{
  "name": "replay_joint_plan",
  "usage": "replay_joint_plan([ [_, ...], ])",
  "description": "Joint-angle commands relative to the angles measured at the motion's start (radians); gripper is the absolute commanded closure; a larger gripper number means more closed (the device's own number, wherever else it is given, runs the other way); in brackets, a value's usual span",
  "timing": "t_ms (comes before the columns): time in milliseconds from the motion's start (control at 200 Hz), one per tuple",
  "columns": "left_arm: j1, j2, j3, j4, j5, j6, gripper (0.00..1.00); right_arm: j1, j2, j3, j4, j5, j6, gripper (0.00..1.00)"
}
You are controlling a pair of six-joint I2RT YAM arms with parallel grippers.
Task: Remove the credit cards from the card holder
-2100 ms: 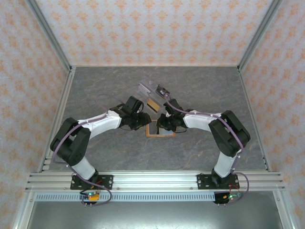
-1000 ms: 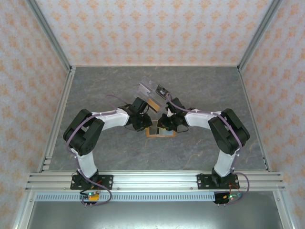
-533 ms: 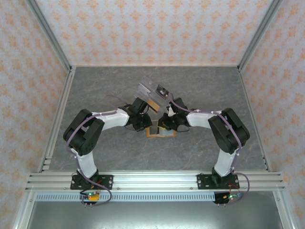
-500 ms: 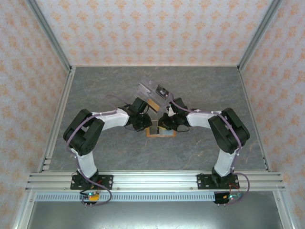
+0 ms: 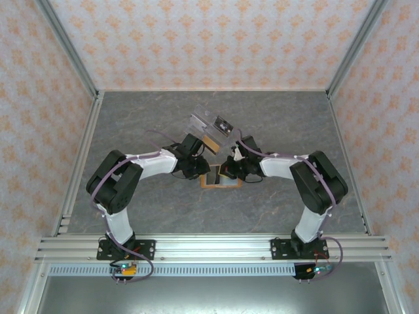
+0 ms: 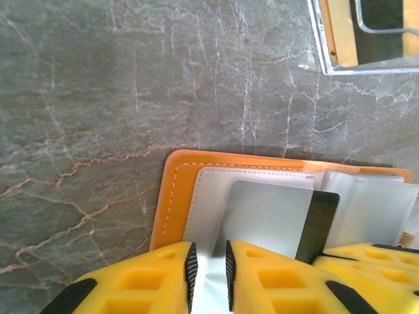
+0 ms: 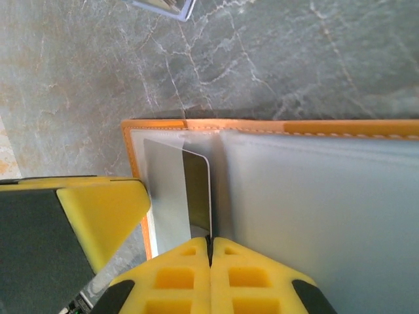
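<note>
Both arms bend in from the near edge and meet in the middle of the surface point(image 5: 131, 124). The left hand point(image 6: 208, 258) is partly open at a grey pocket of the open holder point(image 6: 171, 196). The right hand point(image 7: 210, 247) is squeezed shut right at the edge of a grey card point(image 7: 167, 190) sticking out of a pocket. I cannot tell if it grips it. Just past the holder lies a clear piece point(image 5: 211, 124). Bare room lies all around, out to the walls.

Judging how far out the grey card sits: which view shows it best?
Left wrist: the grey card lies large and near over the card holder, dark stripe plain. Right wrist shows it narrower; top external shows it tiny.
</note>
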Motion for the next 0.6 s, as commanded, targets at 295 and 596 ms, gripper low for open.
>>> replay_joint_plan([
  [295, -0.007, -0.013, -0.006, -0.011, 0.011, 0.008, 0.80, -0.017, -0.020, -0.021, 0.027, -0.007, -0.013, 1.00],
  [596, -0.018, 0.029, 0.018, -0.041, 0.025, 0.028, 0.85, -0.017, 0.002, -0.020, 0.107, -0.058, 0.021, 0.97],
])
